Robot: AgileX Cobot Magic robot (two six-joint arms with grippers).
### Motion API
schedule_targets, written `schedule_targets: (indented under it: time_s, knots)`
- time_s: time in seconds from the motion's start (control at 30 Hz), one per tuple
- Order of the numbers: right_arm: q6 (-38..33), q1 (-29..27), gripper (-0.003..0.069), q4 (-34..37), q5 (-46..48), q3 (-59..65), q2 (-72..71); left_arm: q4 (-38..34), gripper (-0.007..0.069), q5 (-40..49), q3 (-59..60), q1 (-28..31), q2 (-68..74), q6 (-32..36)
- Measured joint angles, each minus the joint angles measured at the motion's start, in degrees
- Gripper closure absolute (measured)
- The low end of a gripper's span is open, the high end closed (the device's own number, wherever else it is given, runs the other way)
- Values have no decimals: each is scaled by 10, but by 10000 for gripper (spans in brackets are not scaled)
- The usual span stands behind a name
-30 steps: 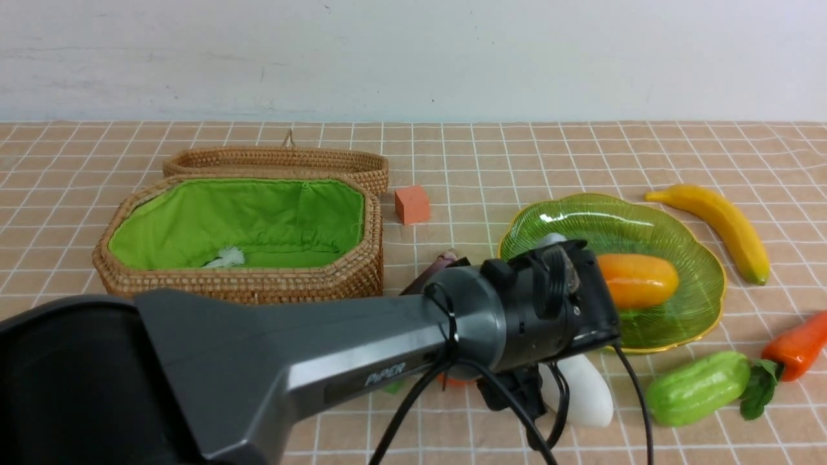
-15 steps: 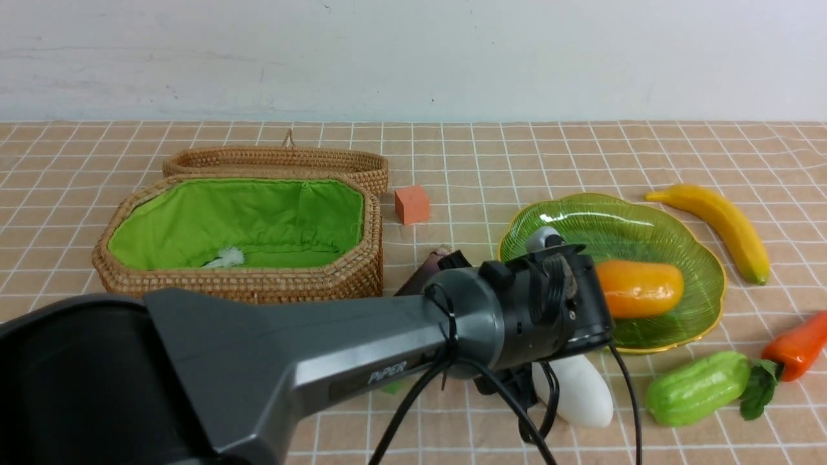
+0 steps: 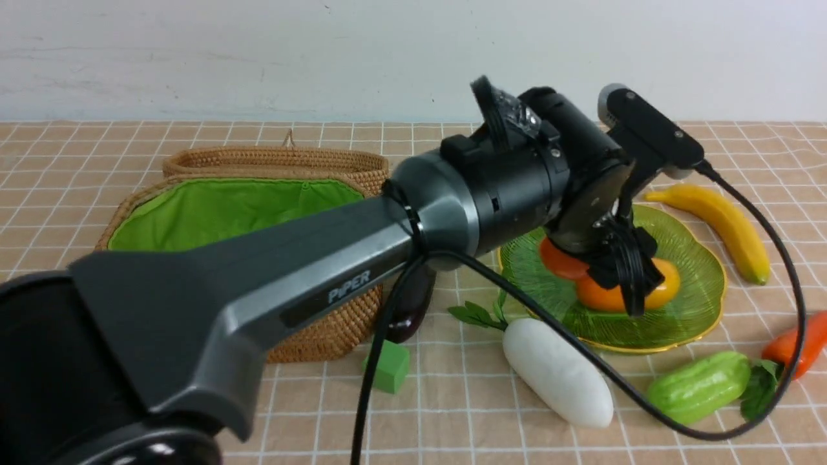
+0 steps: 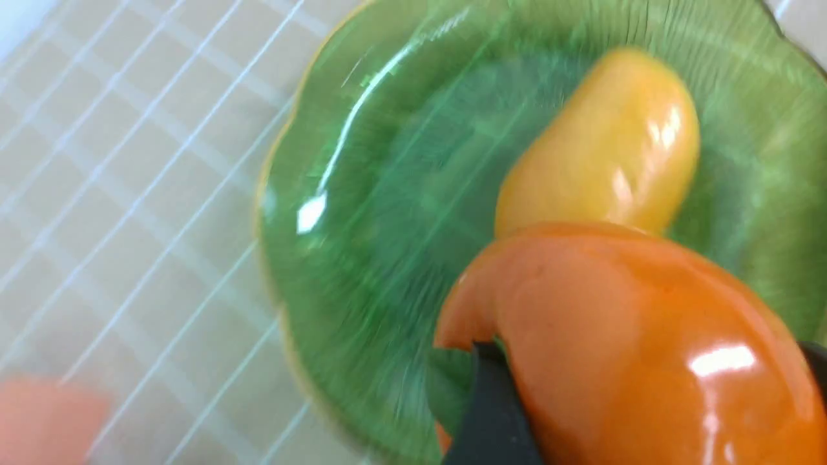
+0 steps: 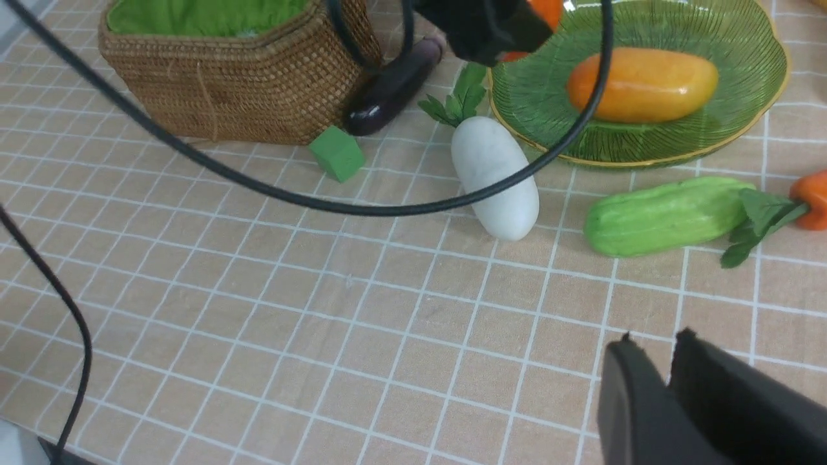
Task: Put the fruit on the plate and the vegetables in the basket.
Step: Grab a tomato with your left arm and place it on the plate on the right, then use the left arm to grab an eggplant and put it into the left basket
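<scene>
Crowding on the plate [image 3: 691, 258] is the main hazard. The left gripper [image 4: 649, 387] has its jaws clamped around the round persimmon [image 3: 557, 258] and holds it over the near-left part of the dish, just beside the mango [image 5: 643, 84], which lies across the middle. Whether the two fruits touch cannot be told. If the persimmon is let go from a height or against the mango's curved side, it could roll down the ribbed glass and off over the low scalloped rim. It could also knock the glossy mango out of place. A tilted grip would add to this, and the left wrist view is too blurred to show how squarely the fingers sit.

The black cable [image 3: 646, 407] is a second risk. It hangs from the left arm in a low loop that passes in front of the white radish [image 3: 559, 381] and the green cucumber [image 3: 698, 387]. As the arm swings away, it may drag or catch them.

The banana [image 3: 723, 223] lies on the cloth beyond the plate's right rim and has little room left on the plate. The eggplant [image 5: 391, 87] rests tight against the wicker basket [image 5: 245, 84], which makes it awkward to grasp. The orange-red pepper [image 3: 798, 345] sits at the far right.

The right gripper [image 5: 656, 339] hovers high over bare cloth with its jaws drawn almost together and nothing between them.
</scene>
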Motion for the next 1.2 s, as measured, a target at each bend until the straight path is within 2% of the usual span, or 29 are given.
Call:
schedule_targets:
  time_s: [0.1,0.27,0.4,0.5,0.63,0.73,0.83,0.97,1.03,1.1,1.2]
  knots:
    - [0,0,557,11,4,0,0,-9,122,-30,-19,20,52,27]
    - [0,0,557,21,10,0,0,-11,116,-72,-25,32,86,35]
    - [0,0,555,21,11,0,0,-16,11,-86,-28,31,83,35]
    - [0,0,555,21,11,0,0,-24,-36,-68,-28,31,77,35]
    - [-1,0,555,21,11,0,0,-42,-42,-26,-28,31,55,35]
    - [-11,0,555,18,10,0,0,-50,-12,23,-28,31,29,35]
    - [-15,0,555,16,10,0,0,-52,79,101,-29,31,-8,19]
    - [-15,0,555,16,10,0,0,-50,296,207,-34,38,-38,-44]
    - [-15,0,555,16,6,0,0,-50,375,252,-35,50,-33,-62]
    - [-15,0,555,16,1,0,0,-47,404,276,-35,64,-15,-73]
    - [-15,0,555,16,-8,0,0,-20,359,281,-35,79,25,-78]
